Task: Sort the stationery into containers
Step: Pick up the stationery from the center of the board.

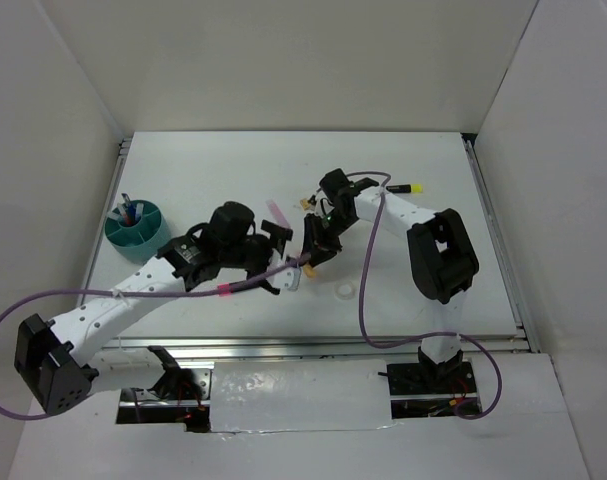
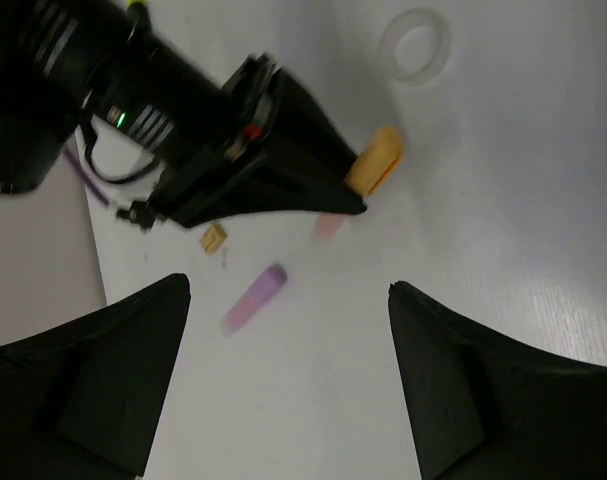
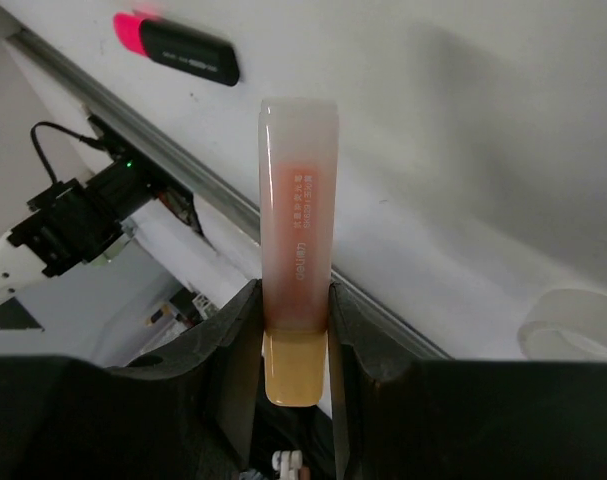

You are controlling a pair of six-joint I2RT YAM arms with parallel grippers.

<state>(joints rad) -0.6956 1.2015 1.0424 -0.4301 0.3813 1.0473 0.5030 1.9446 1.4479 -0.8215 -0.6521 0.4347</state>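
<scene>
My right gripper (image 3: 295, 290) is shut on the orange marker (image 3: 298, 210), whose orange end points away from the wrist camera. From above, that gripper (image 1: 318, 250) hangs mid-table with the marker's tip (image 2: 375, 160) well above the surface. Beside it to the left, my left gripper (image 2: 289, 285) stands open over bare table with nothing between its fingers. A pink marker (image 2: 253, 298) lies just ahead of its left finger, with a tan eraser (image 2: 214, 238) beyond. The clear tape ring (image 1: 345, 291) lies close by. The teal cup (image 1: 135, 228) at far left holds pens.
A black marker with a pink end (image 3: 178, 50) lies near the table's front rail. A black-yellow marker (image 1: 408, 188) rests at the back right. From above, the pink marker (image 1: 276, 212) lies behind the left gripper. White walls enclose the table on three sides.
</scene>
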